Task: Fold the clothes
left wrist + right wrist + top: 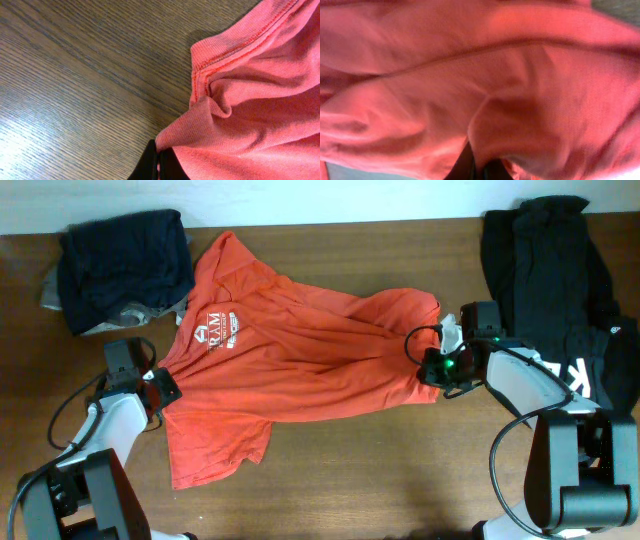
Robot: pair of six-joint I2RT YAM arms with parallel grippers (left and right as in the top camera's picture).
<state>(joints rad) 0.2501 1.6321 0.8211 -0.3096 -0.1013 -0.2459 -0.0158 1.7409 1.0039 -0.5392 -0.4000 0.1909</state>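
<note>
The clothes, a red-orange T-shirt [300, 350] with white chest lettering, lie rumpled and spread across the middle of the table. My left gripper [163, 388] is at the shirt's left edge by the sleeve. In the left wrist view it [160, 162] is shut on a pinched fold of the fabric [250, 100], close to a stitched hem. My right gripper [437, 368] is at the shirt's right edge. In the right wrist view the cloth [470, 75] fills the frame, and the gripper [479, 167] is shut on a bunched fold.
A dark navy pile [125, 265] lies at the back left, touching the shirt's upper left. A black garment with white letters [560, 270] covers the back right, just behind my right arm. Bare wooden table [380, 480] shows in front of the shirt.
</note>
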